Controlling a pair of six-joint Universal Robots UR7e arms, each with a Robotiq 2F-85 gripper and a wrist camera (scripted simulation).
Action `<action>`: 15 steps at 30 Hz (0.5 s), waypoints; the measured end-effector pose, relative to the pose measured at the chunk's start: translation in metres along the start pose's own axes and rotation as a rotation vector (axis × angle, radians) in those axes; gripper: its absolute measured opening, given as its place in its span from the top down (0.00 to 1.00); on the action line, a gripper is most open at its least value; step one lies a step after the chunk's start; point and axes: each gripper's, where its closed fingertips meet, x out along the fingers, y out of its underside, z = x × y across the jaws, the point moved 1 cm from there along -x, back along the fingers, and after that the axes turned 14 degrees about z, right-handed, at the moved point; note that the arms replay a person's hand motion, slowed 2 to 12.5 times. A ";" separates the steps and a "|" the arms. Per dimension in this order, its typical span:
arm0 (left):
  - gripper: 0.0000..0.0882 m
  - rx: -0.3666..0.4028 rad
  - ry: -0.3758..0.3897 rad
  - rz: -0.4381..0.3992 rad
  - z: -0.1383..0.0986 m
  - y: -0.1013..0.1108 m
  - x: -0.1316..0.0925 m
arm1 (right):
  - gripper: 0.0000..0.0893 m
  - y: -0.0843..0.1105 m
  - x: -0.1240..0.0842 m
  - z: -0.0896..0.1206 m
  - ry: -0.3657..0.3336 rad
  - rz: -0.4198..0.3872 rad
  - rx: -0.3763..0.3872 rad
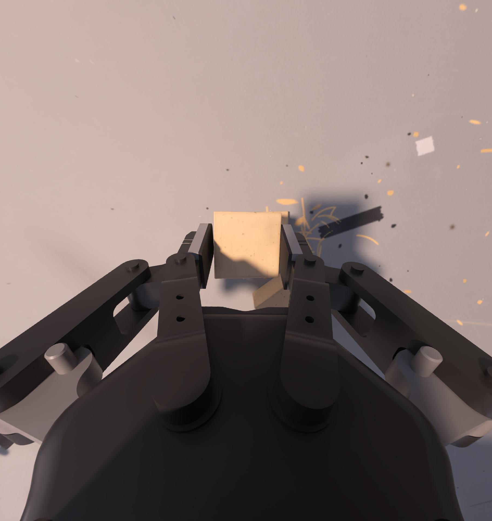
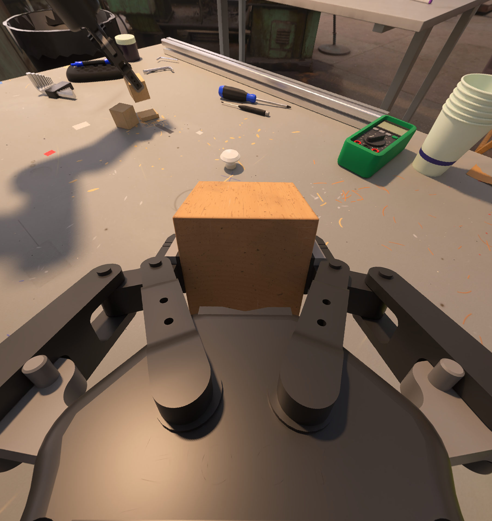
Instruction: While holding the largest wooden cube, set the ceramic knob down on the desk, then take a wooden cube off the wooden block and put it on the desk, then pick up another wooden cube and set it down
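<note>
Evidently, your right pincer [image 2: 246,253] was clamped on the large orange-brown wooden cube [image 2: 246,242], kept clear of the grey, chip-strewn work surface [image 2: 380,239] so the standing hold required by the task was met. Your left pincer [image 1: 246,245] was pinching a smaller pale wooden cube [image 1: 246,244] by two opposite faces, above the surface; the right wrist view showed it [image 2: 137,88] raised over the flat wooden block [image 2: 147,114], with another tan wooden cube [image 2: 123,115] standing just beside that block. Judged from this, you were taking a cube off the block, with its placement not yet made. The white ceramic knob [image 2: 230,158] stood upright on the surface, free of either pincer, well apart from the cubes. A green multimeter [image 2: 376,145] and stacked pale paper cups [image 2: 465,124] lay to the right, outside the working area.
</note>
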 end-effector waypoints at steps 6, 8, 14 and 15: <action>0.54 0.019 -0.070 -0.073 0.015 -0.006 -0.045 | 0.33 0.003 -0.004 -0.003 0.008 -0.013 0.008; 0.54 0.037 -0.083 -0.100 0.015 -0.010 -0.062 | 0.33 0.005 -0.004 -0.003 0.007 -0.016 0.013; 0.54 0.150 -0.077 -0.186 -0.008 -0.028 -0.117 | 0.33 0.011 -0.003 -0.006 0.004 -0.023 0.026; 0.54 0.181 -0.070 -0.200 -0.016 -0.033 -0.125 | 0.33 0.012 -0.003 -0.006 0.003 -0.024 0.029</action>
